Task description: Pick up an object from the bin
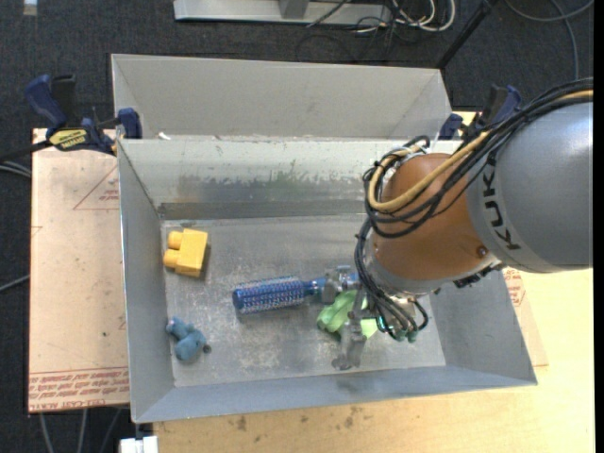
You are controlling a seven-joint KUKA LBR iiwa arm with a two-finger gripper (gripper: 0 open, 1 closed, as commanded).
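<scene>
My gripper (351, 345) is low over the bin floor at the front right, partly under the arm's orange cover. A small green thing (333, 315) lies right beside it, touching or almost touching its left side; whether it is gripped is hidden. A blue hairbrush with a blue handle (275, 295) lies flat just to the left, its handle end pointing at the green thing.
A yellow block (186, 251) sits at the left of the bin floor. A small blue-grey figure (187, 341) lies near the front left corner. The arm and its cables cover the bin's right side.
</scene>
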